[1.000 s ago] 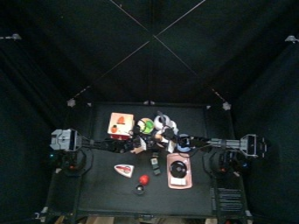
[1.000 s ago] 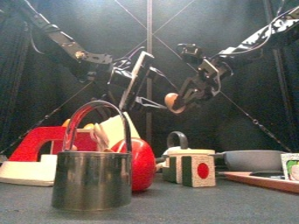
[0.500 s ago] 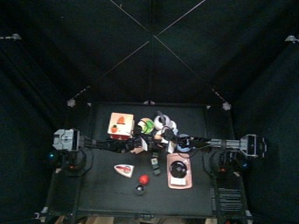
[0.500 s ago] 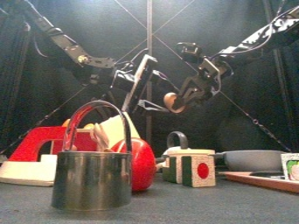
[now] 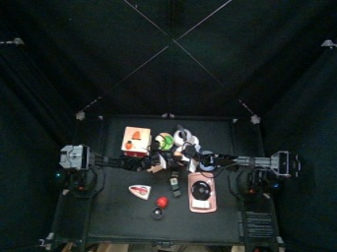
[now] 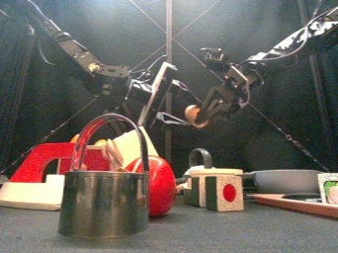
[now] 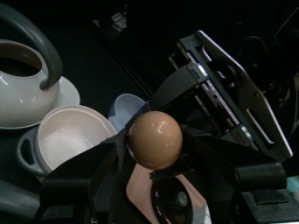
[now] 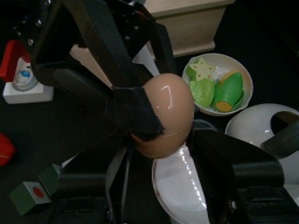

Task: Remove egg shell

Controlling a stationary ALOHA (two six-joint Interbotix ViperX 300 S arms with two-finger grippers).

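Front view shows the egg (image 6: 195, 115) held up in the air, well above the worktop (image 6: 264, 232), pinched in the right claw (image 6: 199, 112); the left claw (image 6: 161, 94) is at it too, jaws spread wide on either side of the egg. An egg is light, smooth and rather slippery, and its shell cracks under little force; I judge the firm hold should stay across its middle, as in the right wrist view (image 8: 162, 114), while the other claw picks at one end. Against a second ago, the left claw has crept slightly nearer; the egg has hardly shifted
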